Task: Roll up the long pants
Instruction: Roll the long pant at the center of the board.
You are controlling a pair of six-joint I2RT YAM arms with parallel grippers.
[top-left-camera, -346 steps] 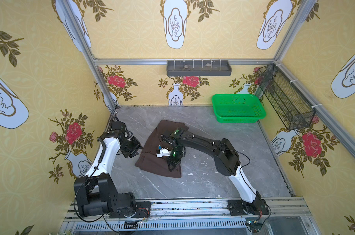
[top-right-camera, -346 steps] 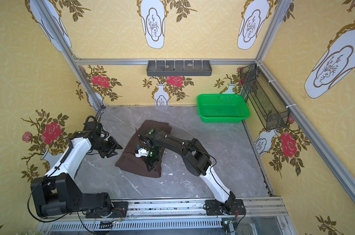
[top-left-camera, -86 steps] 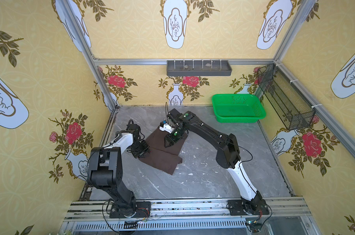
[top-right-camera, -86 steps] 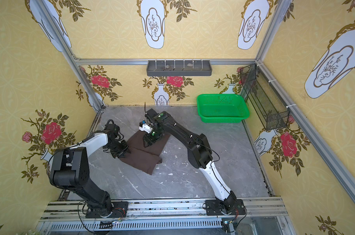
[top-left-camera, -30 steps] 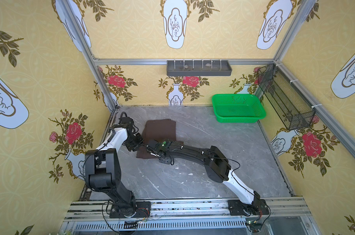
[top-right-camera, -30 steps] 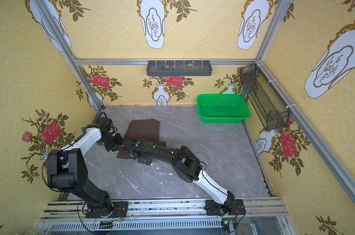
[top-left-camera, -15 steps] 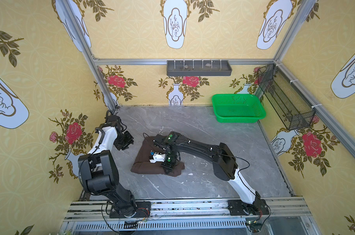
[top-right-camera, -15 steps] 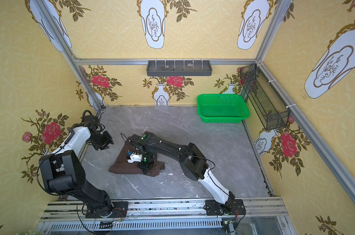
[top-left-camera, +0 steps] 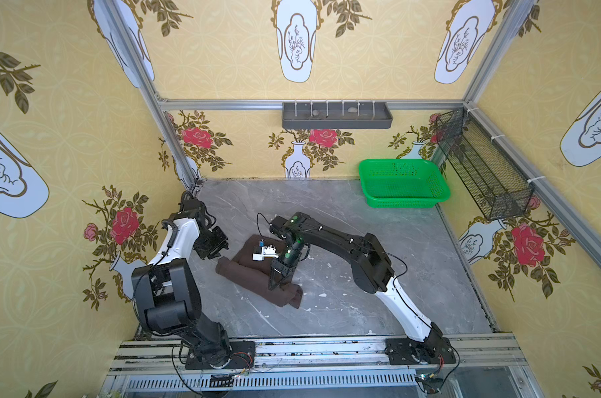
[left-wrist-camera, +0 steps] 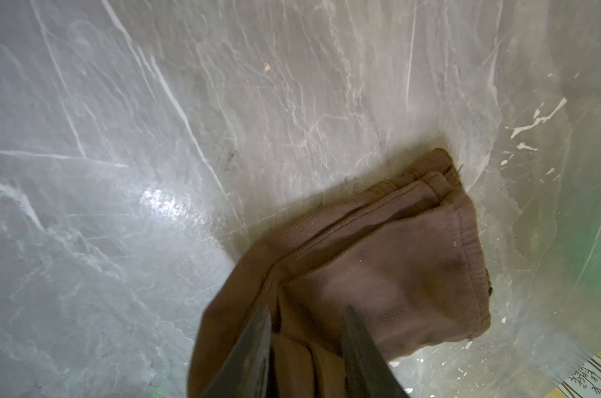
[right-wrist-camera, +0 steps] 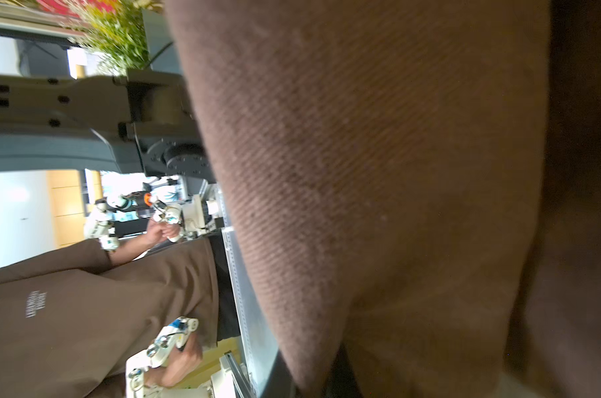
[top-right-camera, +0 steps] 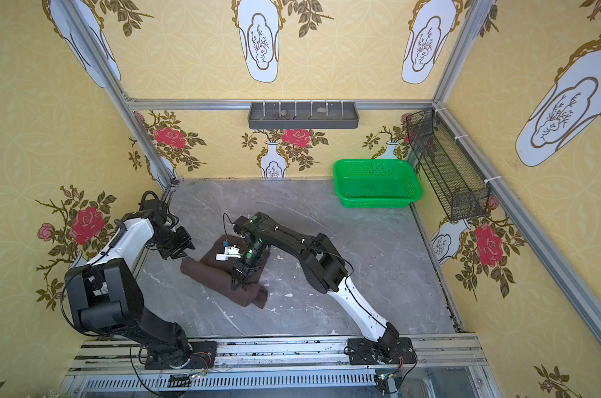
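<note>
The long pants (top-left-camera: pixel 247 277) (top-right-camera: pixel 209 277) lie dark brown at mid-table, their near edge wound into a thick roll and a flat part behind it. My left gripper (top-left-camera: pixel 219 255) (top-right-camera: pixel 185 254) stands at the roll's left end. In the left wrist view its fingers straddle the pants (left-wrist-camera: pixel 378 258), with bunched folds filling the gap of the gripper (left-wrist-camera: pixel 306 308). My right gripper (top-left-camera: pixel 272 286) (top-right-camera: pixel 233 285) is shut to a point, with the pants' cloth pinched in its tip. Cloth (right-wrist-camera: pixel 378 172) covers much of the right wrist view, and the tips of those jaws show at the bottom.
A green basket (top-left-camera: pixel 405 204) (top-right-camera: pixel 374 203) sits at the back right of the marble table (top-left-camera: pixel 361 224). A black mesh basket (top-left-camera: pixel 488 179) hangs on the right wall and a grey shelf (top-left-camera: pixel 337 117) on the back wall. A metal rail (top-left-camera: pixel 309 348) runs along the front.
My left gripper is still near the roll's left end. The pants lie in a tighter, longer roll. My right gripper has hold of them.
</note>
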